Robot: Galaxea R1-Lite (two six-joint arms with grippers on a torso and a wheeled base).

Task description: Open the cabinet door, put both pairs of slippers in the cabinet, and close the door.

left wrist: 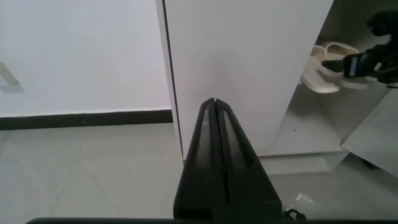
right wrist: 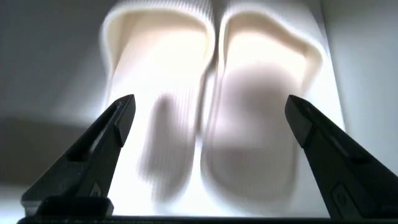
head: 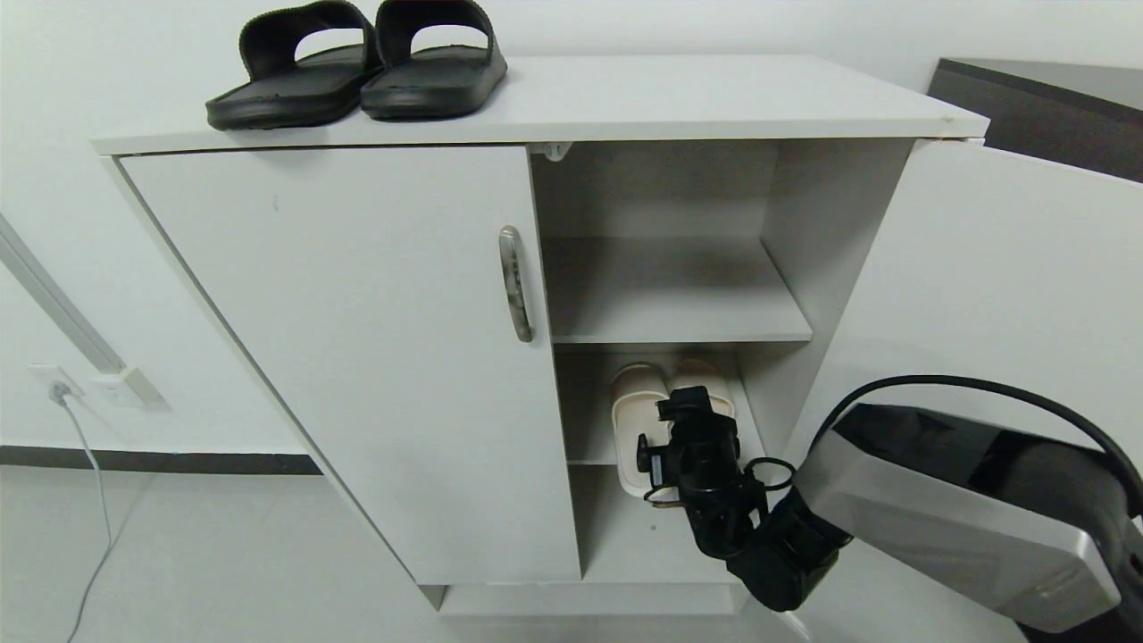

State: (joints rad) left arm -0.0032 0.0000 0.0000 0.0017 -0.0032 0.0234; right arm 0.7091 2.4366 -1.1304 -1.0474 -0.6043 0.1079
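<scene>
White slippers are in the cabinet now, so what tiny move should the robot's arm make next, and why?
Probably draw the right gripper back out of the cabinet. It is open, the white slippers already lie on the shelf, and the black slippers wait on top of it.

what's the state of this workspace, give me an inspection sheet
surface: white cabinet top
job's things: black slippers side by side on top; white slippers on a lower shelf inside; right door open; left door shut
clutter: nothing seen
grippers: right gripper open, facing the white slippers; left gripper shut, low before the left door
cables: cord from a wall socket down to the floor
surroundings: white wall, dark furniture beyond the open door
</scene>
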